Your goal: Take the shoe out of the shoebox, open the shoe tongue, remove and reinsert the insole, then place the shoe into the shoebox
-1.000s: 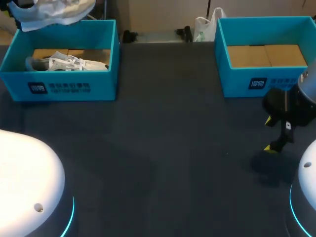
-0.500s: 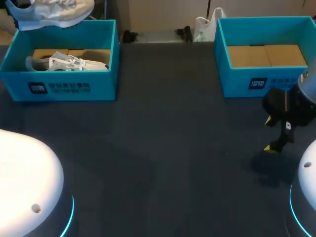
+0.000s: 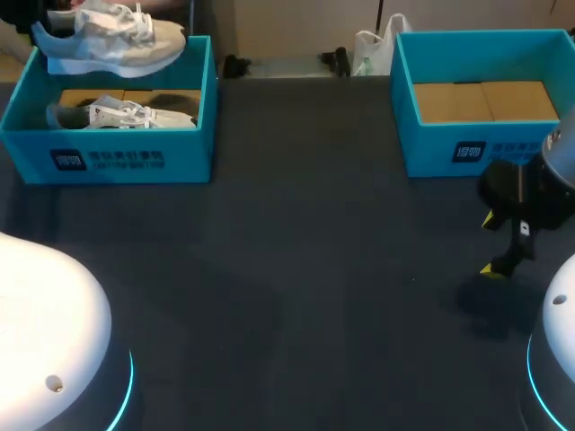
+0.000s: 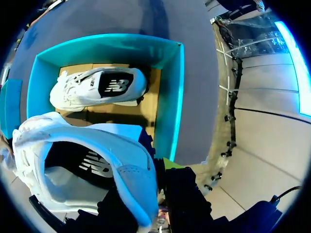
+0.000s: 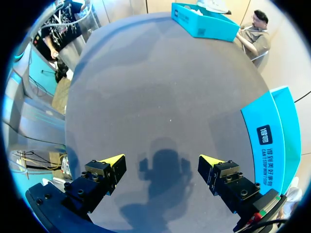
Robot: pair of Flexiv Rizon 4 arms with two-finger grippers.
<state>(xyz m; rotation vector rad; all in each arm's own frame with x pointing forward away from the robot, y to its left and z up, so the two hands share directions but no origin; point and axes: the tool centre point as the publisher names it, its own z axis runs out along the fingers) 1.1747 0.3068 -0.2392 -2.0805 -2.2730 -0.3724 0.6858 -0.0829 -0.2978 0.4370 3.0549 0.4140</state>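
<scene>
Left hand (image 4: 160, 170) holding shoe (image 4: 87, 160); fingers mostly hidden behind it, exact grip point unclear. Shoe aloft, clear above shoebox (image 4: 177, 97). Second shoe (image 4: 97, 90) stands sole down inside box, on cardboard floor. Right hand (image 5: 162, 162) spread wide, empty, low over surface (image 5: 160, 82), beside other box (image 5: 272, 136). Step, as I judge: placing shoe into shoebox. Next likely calls for lowering shoe into box beside second shoe and letting go.
</scene>
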